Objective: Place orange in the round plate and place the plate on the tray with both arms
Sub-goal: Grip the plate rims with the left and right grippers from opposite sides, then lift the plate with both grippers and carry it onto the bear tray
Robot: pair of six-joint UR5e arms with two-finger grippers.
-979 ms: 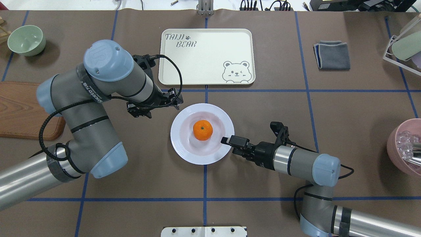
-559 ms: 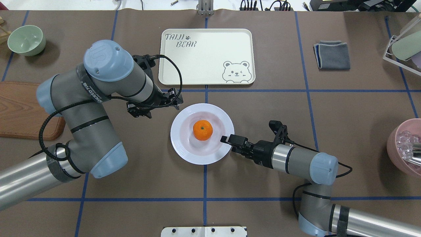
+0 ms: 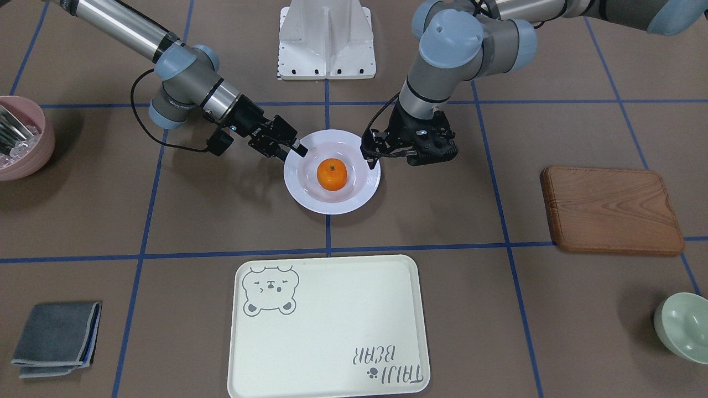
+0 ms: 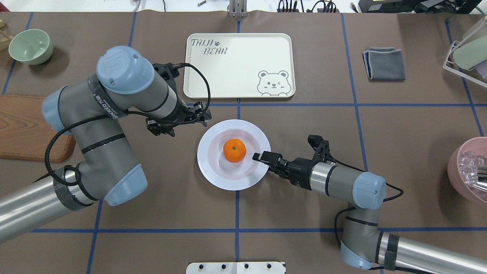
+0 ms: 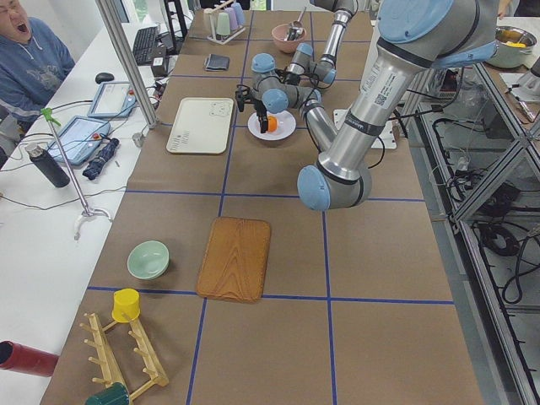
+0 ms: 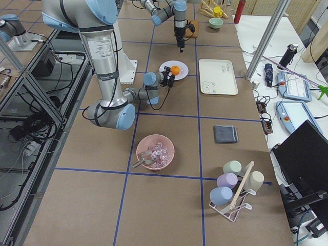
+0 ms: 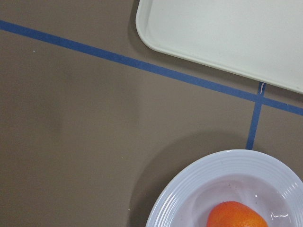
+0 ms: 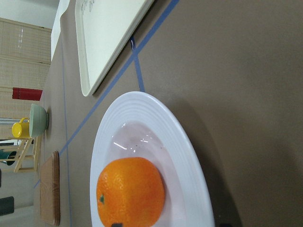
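Note:
The orange [image 4: 234,150] [image 3: 332,174] lies in the middle of the white round plate [image 4: 213,173] [image 3: 310,202], which rests on the table just short of the cream bear tray [image 4: 236,64] [image 3: 326,326]. My right gripper [image 4: 259,156] [image 3: 297,148] is open and slanting down, and its fingers straddle the plate's right rim; its wrist view shows the orange [image 8: 130,191] close up. My left gripper [image 4: 183,122] [image 3: 408,159] points down beside the plate's far-left rim, open and holding nothing. Its wrist view shows the plate's rim [image 7: 189,189], the tray's corner [image 7: 213,33] and part of the orange.
A pale green bowl [image 4: 30,45] and a wooden board [image 4: 26,127] are on the left. A folded grey cloth [image 4: 384,62], a cup rack [image 4: 466,53] and a pink bowl [image 4: 466,169] are on the right. A person [image 5: 25,59] sits beyond the table's far side.
My right gripper has slid further over the plate's right rim, towards the orange. The left arm, plate and orange have not moved.

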